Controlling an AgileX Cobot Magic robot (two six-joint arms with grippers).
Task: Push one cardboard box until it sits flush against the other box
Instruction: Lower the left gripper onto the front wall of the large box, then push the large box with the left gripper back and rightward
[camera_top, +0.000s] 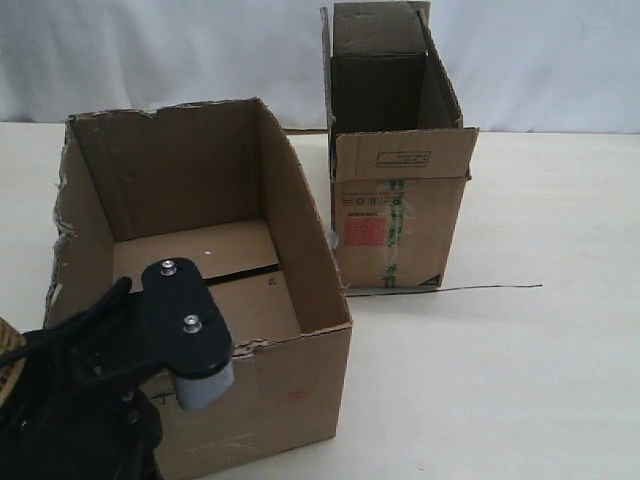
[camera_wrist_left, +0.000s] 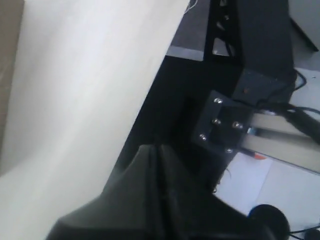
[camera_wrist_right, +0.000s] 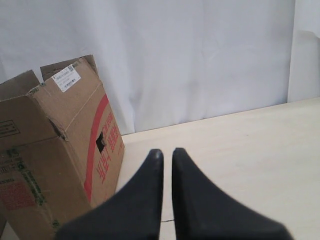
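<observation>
brown cardboard box (camera_top: 300, 390) just behind left arm (camera_top: 185, 320); left gripper (camera_wrist_left: 156, 155) closed, right gripper (camera_wrist_right: 167, 157) closed, empty, beside other box (camera_wrist_right: 50, 150).

High exterior view over table (camera_top: 520, 380); low right wrist view; the other box (camera_top: 400, 215) in both.

Left arm (camera_top: 70, 420), cut by the edge, hides a corner of the wide box (camera_top: 300, 390); tall box (camera_top: 400, 220) print too small to read; left hand (camera_wrist_left: 152, 148) blurred.
</observation>
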